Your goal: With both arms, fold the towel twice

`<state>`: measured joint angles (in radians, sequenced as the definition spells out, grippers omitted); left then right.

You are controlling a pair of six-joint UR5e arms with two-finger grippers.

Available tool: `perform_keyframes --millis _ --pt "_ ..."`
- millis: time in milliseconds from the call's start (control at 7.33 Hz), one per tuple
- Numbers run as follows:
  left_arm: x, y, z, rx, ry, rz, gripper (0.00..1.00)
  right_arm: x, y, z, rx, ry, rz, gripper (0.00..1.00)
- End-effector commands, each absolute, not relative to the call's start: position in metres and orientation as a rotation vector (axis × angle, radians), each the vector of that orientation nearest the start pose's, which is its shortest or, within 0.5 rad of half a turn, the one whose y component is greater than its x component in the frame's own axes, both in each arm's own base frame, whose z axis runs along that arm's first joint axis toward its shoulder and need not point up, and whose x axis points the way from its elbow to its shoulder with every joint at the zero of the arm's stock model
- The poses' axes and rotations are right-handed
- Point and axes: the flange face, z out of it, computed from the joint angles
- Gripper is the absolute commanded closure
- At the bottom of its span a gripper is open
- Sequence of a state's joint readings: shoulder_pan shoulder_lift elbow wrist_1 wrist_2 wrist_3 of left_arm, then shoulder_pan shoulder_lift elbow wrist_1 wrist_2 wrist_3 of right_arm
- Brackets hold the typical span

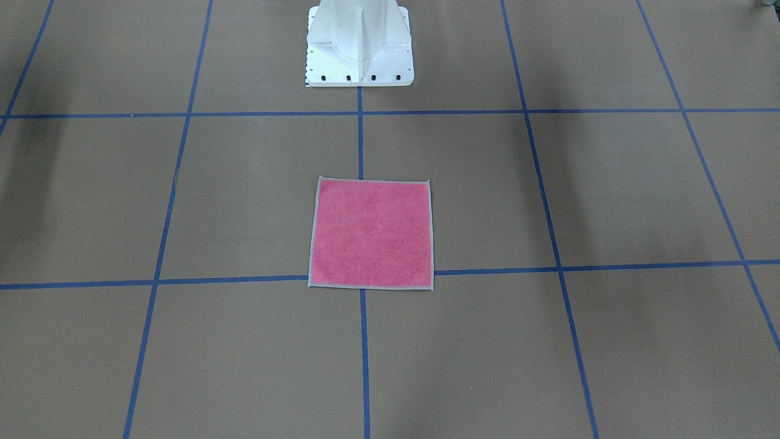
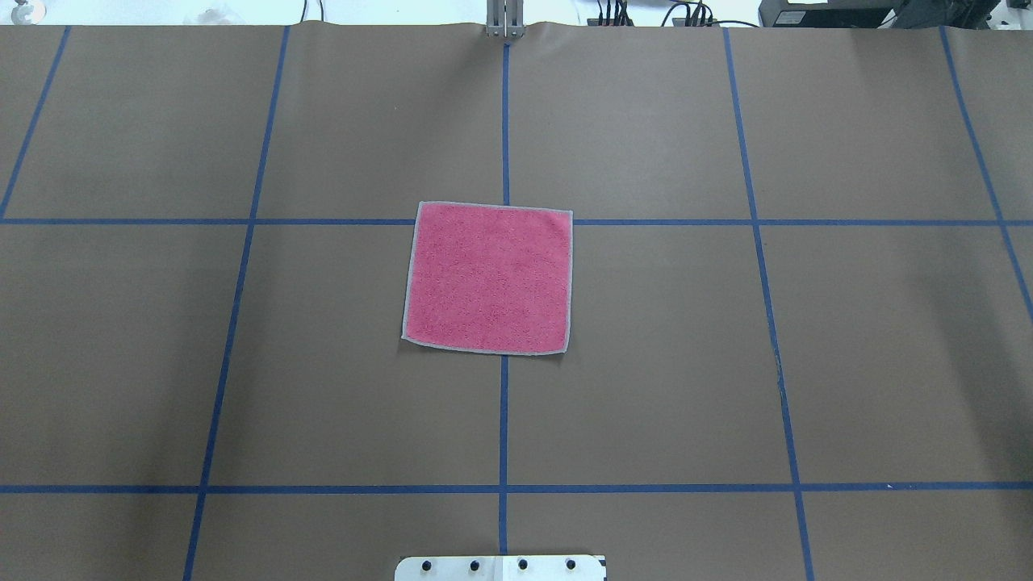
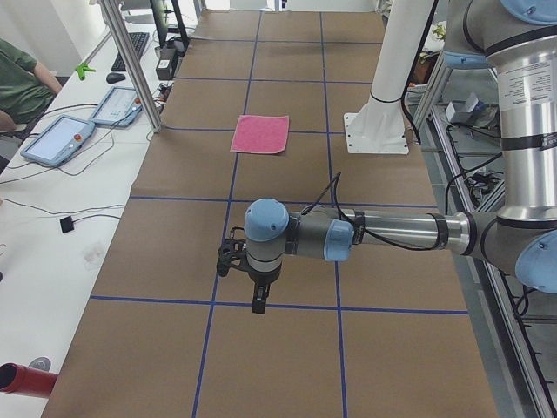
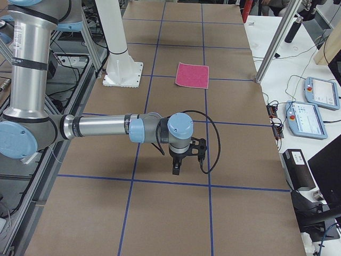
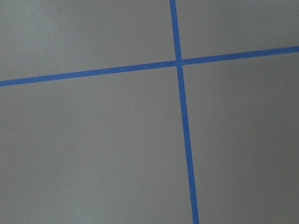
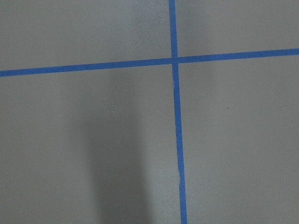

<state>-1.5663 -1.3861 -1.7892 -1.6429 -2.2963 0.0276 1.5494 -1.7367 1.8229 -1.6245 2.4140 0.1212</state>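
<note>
The towel (image 2: 488, 277) lies flat and unfolded, pink face up with light grey edging, in the middle of the table; it also shows in the front-facing view (image 1: 372, 233) and in the two side views (image 3: 260, 134) (image 4: 192, 75). My left gripper (image 3: 258, 300) hangs over the table far from the towel, near the table's left end. My right gripper (image 4: 176, 169) hangs likewise near the right end. Both show only in the side views, so I cannot tell whether they are open or shut. The wrist views show only brown table and blue tape.
The white bolted pedestal (image 1: 359, 49) stands behind the towel on the robot's side. Blue tape lines (image 2: 504, 121) grid the brown table. Teach pendants (image 3: 57, 139) (image 4: 311, 117) and a seated person (image 3: 17, 83) are beyond the far edge.
</note>
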Motion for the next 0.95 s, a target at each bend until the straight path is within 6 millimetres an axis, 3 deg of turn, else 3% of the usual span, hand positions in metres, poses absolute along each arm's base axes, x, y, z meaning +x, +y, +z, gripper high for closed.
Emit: perform_keyframes --millis 0,545,682,818 --pt "-0.065 -0.421 0.631 0.108 0.724 0.070 0.00 0.049 -0.422 0.612 -0.030 -0.844 0.075 0.00" --pt "-0.065 -0.426 0.627 0.115 0.728 0.072 0.00 0.049 -0.425 0.610 -0.026 -0.843 0.075 0.00" --pt "-0.061 -0.440 0.617 0.134 0.722 0.086 0.00 0.046 -0.436 0.602 -0.017 -0.842 0.074 0.00" --pt "-0.058 -0.470 0.605 0.159 0.721 0.101 0.00 0.039 -0.455 0.591 -0.024 -0.841 0.072 0.00"
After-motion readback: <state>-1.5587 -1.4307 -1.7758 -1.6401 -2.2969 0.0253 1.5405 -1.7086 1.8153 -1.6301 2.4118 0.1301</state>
